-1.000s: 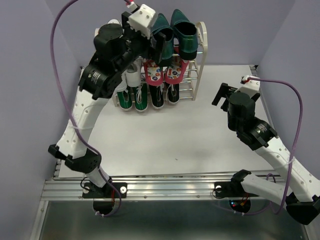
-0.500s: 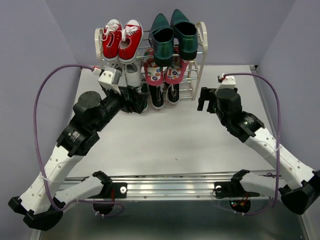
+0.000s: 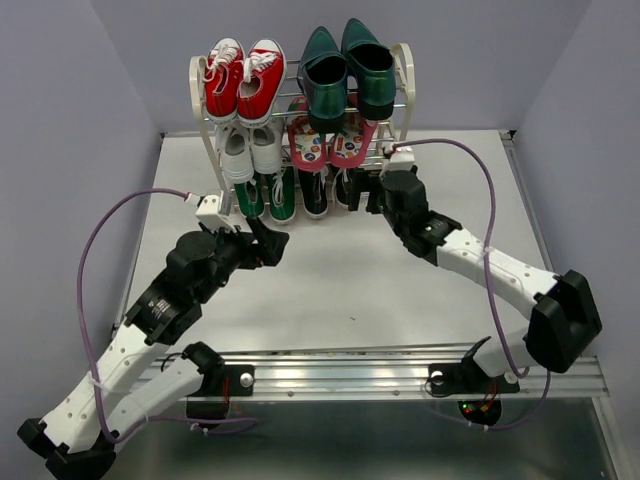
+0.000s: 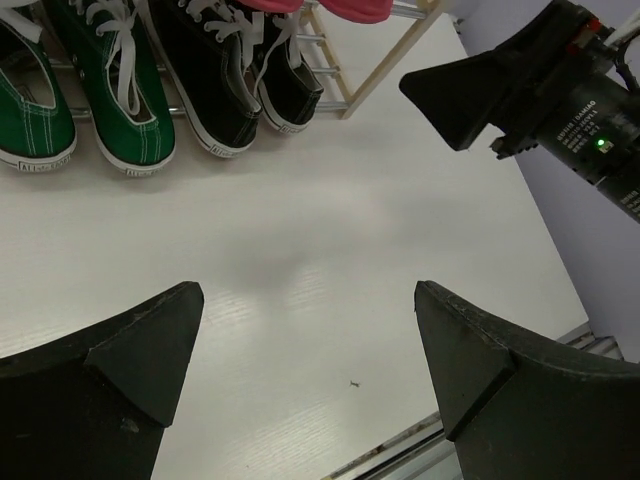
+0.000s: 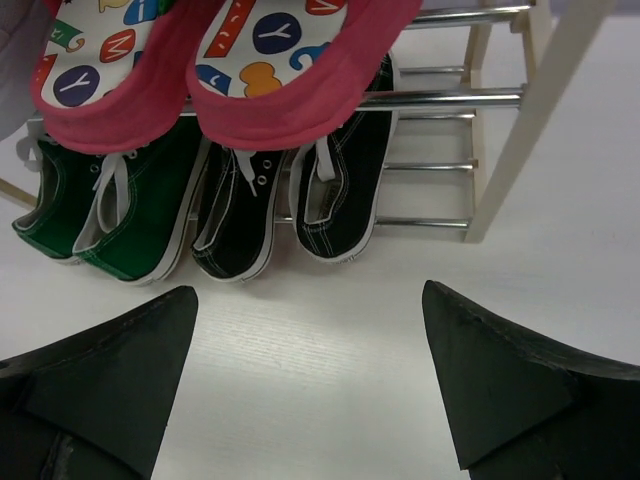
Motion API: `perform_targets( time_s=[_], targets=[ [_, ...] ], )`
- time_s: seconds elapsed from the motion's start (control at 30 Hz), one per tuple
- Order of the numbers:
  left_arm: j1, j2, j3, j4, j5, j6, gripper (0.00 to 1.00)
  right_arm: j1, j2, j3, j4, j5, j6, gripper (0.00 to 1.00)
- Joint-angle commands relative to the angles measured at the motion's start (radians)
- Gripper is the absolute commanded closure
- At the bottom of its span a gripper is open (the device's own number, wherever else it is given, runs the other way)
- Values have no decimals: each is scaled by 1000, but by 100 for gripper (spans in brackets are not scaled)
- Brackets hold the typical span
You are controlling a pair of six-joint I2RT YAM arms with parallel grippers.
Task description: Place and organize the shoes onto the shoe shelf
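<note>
In the right wrist view, the top edge is cutting off the red flip-flops point(image 5: 290, 110) and the upper tiers of the shoe shelf point(image 5: 530, 130), and the flip-flops are overhanging and hiding the far ends of the black sneakers point(image 5: 345, 190). In the left wrist view, the top edge is cropping the green sneakers point(image 4: 95, 110) and leaving only a sliver of the flip-flops. In the top view, the right gripper point(image 3: 372, 197) is covering the shelf's lower right corner.
</note>
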Motion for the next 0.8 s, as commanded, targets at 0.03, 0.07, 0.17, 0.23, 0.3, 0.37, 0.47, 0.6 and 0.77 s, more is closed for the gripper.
perform_targets(
  time_s=[0.03, 0.07, 0.17, 0.23, 0.3, 0.37, 0.47, 0.6, 0.77],
  targets=[
    [-3, 31, -54, 35, -22, -84, 1, 41, 120, 139, 189, 52, -127, 0],
    [-3, 42, -54, 37, -8, -82, 1, 41, 135, 146, 229, 58, -139, 0],
    [-3, 68, -61, 63, 3, -79, 1, 52, 191, 168, 303, 84, -182, 0],
    [-3, 70, -66, 83, 12, -73, 1, 61, 220, 186, 320, 106, -211, 0],
    [-5, 68, -69, 89, 18, -68, 1, 61, 263, 225, 320, 121, -221, 0],
    [-3, 67, -69, 86, 12, -62, 1, 61, 286, 246, 327, 145, -221, 0],
    [-5, 64, -67, 72, -8, -62, 1, 61, 320, 268, 341, 181, -212, 0],
    [-3, 59, -69, 63, -23, -65, 1, 61, 358, 272, 375, 221, -215, 0],
    [-3, 51, -69, 46, -40, -68, 1, 61, 378, 282, 373, 319, -211, 0]
  ],
)
